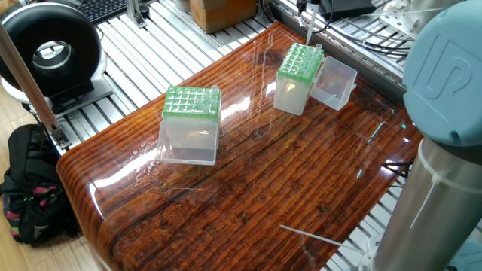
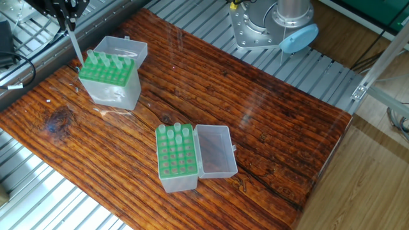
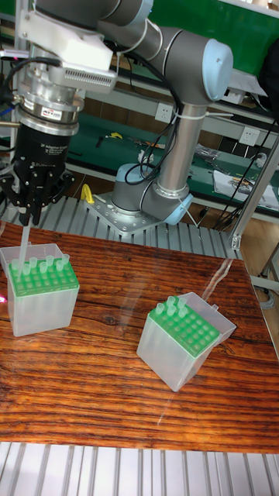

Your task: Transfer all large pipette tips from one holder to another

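Note:
My gripper point(image 2: 64, 19) hangs over the far-left corner of the table, shut on one large pipette tip point(image 2: 75, 43) that points down beside the back edge of the green-topped holder point(image 2: 108, 78). The tall fixed view shows the gripper point(image 3: 29, 208) gripping the tip point(image 3: 24, 242) just above that holder's point(image 3: 43, 291) corner. Several tips point(image 2: 102, 59) stand in it. The second holder point(image 2: 176, 160) near the table's middle carries about five tips point(image 2: 177, 131) along one edge. The gripper point(image 1: 307, 9) and holder point(image 1: 300, 68) also show at the top of one fixed view.
Each holder has a clear lid hinged open beside it point(image 2: 216, 150) point(image 2: 128, 46). The arm's base point(image 2: 268, 25) is bolted to the metal frame beyond the wooden table point(image 2: 255, 121). Cables run along the rail behind the gripper. A black bag point(image 1: 30, 188) sits on the floor.

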Controlling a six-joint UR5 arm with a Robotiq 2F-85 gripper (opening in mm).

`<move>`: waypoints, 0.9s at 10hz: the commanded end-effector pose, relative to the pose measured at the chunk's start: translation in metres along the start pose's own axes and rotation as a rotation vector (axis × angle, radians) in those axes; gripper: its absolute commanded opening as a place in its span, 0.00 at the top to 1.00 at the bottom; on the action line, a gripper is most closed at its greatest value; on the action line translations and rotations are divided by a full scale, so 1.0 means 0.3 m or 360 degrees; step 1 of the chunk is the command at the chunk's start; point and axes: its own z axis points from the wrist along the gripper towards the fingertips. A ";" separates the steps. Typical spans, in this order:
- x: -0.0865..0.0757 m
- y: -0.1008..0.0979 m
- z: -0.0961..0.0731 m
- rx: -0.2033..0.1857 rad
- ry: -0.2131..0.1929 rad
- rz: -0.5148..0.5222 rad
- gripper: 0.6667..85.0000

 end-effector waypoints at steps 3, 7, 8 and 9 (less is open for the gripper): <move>-0.001 0.017 -0.001 -0.0026 -0.0013 0.0007 0.96; -0.003 0.017 0.005 -0.0024 -0.0012 0.0002 0.95; -0.003 0.017 0.008 -0.0024 -0.0012 -0.0015 0.91; -0.009 0.019 0.007 -0.0028 -0.0021 -0.0030 0.86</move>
